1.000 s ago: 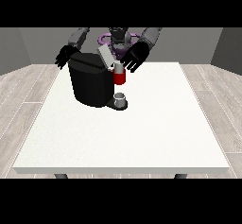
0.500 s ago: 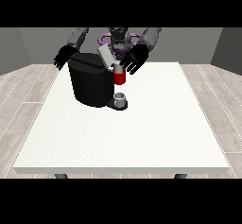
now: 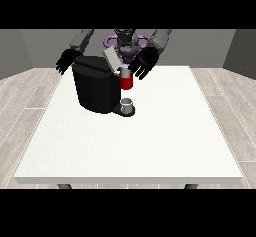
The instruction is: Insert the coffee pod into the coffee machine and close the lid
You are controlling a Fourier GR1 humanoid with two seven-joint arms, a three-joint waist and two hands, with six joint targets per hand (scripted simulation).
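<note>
A black coffee machine stands on the white table at the far left of centre. Its grey lid is tilted up at the back. Its red front part juts out over a small grey cup on the machine's base. The hand at the view's right hovers just right of the lid and above the red part, fingers spread. The hand at the view's left hangs behind the machine's left edge, fingers relaxed. I cannot make out the coffee pod as a separate thing.
The robot's torso stands behind the table's far edge. The table stretches wide towards the camera and to the right of the machine. Grey walls and wooden floor surround it.
The hand at the view's right has shifted slightly near the lid. The lid and the machine look the same, but the other hand has shifted slightly too.
</note>
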